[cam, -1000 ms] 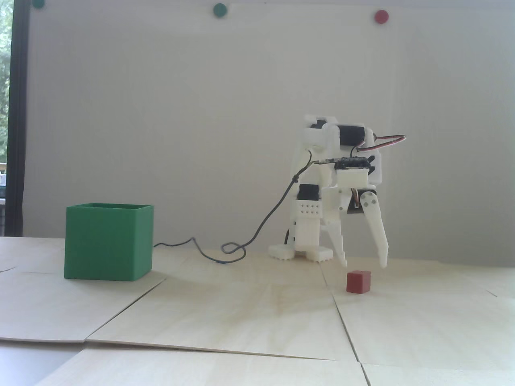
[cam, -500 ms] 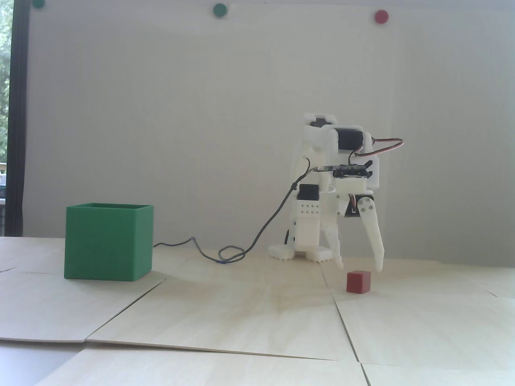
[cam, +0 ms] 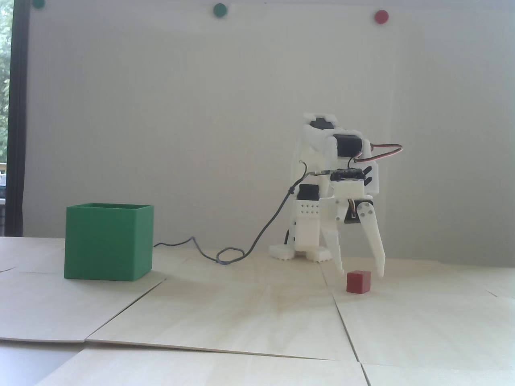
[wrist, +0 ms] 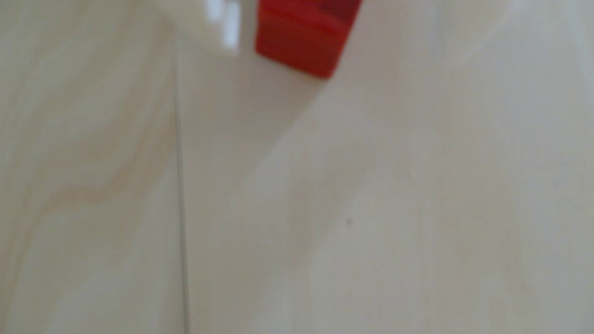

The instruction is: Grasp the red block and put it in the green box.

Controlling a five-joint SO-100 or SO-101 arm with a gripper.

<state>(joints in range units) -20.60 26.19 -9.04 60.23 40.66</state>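
Red block — dull red; green box — matte green; arm white; table pale wood-grained.

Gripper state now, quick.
Gripper: open, holding nothing; its fingertips straddle the red block, which sits on the table.

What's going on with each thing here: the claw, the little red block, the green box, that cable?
Gripper: open, fingers pointing down, tips either side of the block's top.
Red block: resting on the table, not gripped.
Green box: upright, open at the top; inside hidden.
Cable: slack, looped on the table.
Table: panels with visible seams.
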